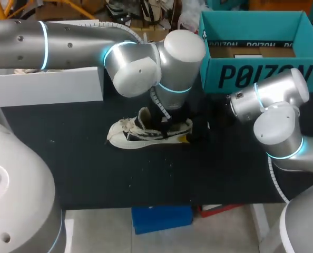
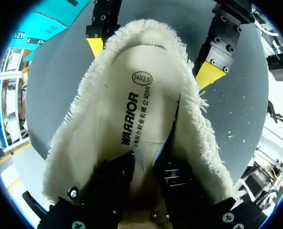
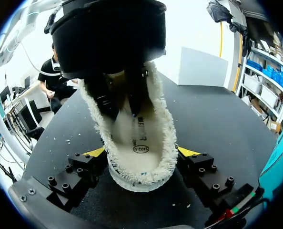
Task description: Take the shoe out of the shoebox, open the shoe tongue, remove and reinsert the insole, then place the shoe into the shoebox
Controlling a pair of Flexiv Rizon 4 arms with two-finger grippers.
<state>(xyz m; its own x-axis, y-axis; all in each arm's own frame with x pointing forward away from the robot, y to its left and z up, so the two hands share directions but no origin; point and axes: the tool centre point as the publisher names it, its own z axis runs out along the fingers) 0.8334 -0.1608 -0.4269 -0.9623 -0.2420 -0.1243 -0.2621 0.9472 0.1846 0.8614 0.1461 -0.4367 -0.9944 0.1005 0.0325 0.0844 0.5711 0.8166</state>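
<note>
Left gripper, down inside the shoe from above, pinched the insole; the shoe lay lengthwise across the table, toe leftward, heel clasped on both sides by the right gripper.

R end effector grips shoe heel; L end effector inside.

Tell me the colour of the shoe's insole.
The insole is cream with black print; the left wrist view shows it best.

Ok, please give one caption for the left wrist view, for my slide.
Left claw inside the fleecy shoe, over its insole; right claw at the heel.
</note>
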